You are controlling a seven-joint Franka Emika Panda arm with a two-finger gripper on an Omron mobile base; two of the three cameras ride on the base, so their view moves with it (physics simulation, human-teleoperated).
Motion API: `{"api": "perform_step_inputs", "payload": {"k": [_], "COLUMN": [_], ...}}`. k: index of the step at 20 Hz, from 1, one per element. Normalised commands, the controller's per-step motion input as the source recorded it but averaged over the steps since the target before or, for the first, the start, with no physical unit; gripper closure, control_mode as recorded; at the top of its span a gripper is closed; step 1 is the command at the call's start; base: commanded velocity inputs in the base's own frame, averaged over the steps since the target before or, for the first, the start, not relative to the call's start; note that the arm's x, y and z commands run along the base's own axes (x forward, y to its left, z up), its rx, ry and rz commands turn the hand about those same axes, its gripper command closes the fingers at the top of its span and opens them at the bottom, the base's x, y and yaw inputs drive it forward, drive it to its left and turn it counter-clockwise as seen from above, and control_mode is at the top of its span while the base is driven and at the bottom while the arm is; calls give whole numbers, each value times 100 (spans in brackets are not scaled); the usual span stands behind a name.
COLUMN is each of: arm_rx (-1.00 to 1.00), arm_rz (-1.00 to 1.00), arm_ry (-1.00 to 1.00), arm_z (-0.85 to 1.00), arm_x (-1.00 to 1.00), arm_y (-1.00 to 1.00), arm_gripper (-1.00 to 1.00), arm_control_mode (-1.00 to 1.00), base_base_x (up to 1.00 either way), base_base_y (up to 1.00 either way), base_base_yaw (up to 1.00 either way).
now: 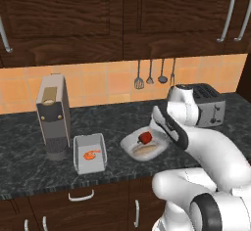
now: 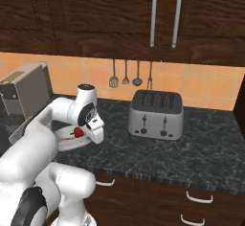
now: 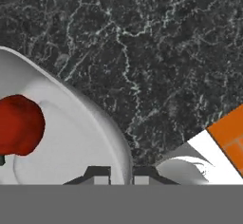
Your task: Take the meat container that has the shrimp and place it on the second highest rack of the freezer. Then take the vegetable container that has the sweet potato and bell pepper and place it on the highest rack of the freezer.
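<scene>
My own arm hides the three o'clock rim of the vegetable container (image 1: 133, 146). At nine o'clock in my hand view, the picture's edge cuts off the bell pepper (image 3: 19, 124).

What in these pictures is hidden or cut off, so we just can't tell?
- Left base view: the arm covers the vegetable container's right rim and the toaster's left end.
- Right base view: the arm hides part of that container.
- Hand view: the bell pepper runs off the left edge.

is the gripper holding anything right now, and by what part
Yes: the gripper is shut on the rim of the bowl holding the red pepper.
</scene>
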Motion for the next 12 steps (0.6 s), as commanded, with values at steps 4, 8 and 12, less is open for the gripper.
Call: {"api": "perform_step_inputs", "payload": {"k": [4, 8, 12], "arm_rx": [12, 23, 17], "arm_rz": [-30, -38, -41], "arm_ry": [-27, -27, -18], "arm_z": [99, 78, 82], "arm_x": [-100, -100, -100], "arm_y": [0, 0, 0], "arm_gripper": [100, 100, 100], "arm_control_mode": [-100, -100, -100], "base_base_x": [0, 0, 0], "base_base_y": [0, 0, 0], "base_base_yaw": [0, 0, 0]}}
